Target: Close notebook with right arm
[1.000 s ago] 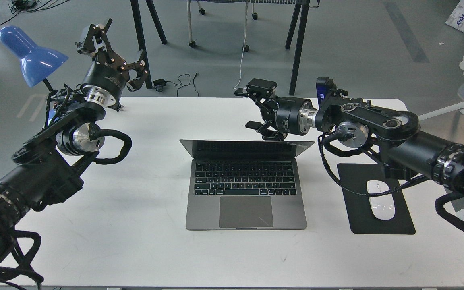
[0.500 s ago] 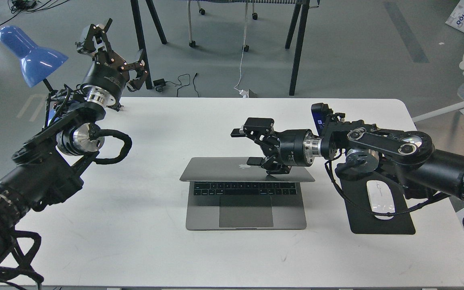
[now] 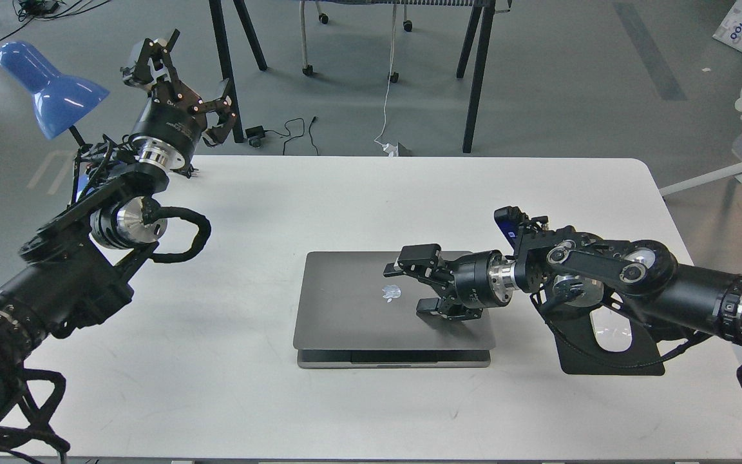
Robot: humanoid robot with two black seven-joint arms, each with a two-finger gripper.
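Observation:
The grey notebook (image 3: 345, 303) lies in the middle of the white table (image 3: 216, 386). Its lid is folded almost flat, with a thin gap left above the base at the front edge. My right gripper (image 3: 413, 287) is open and rests on the right part of the lid, beside the logo, its fingers spread apart. My left gripper (image 3: 181, 77) is open and held high off the far left of the table, holding nothing.
A black mouse pad (image 3: 603, 354) with a white mouse (image 3: 609, 332) lies right of the notebook, partly under my right arm. A blue desk lamp (image 3: 49, 87) stands at the far left. Table legs and cables show on the floor behind.
My right gripper has moved down and toward me, pushing the lid from upright through half shut to nearly flat on the base. The left arm has not moved.

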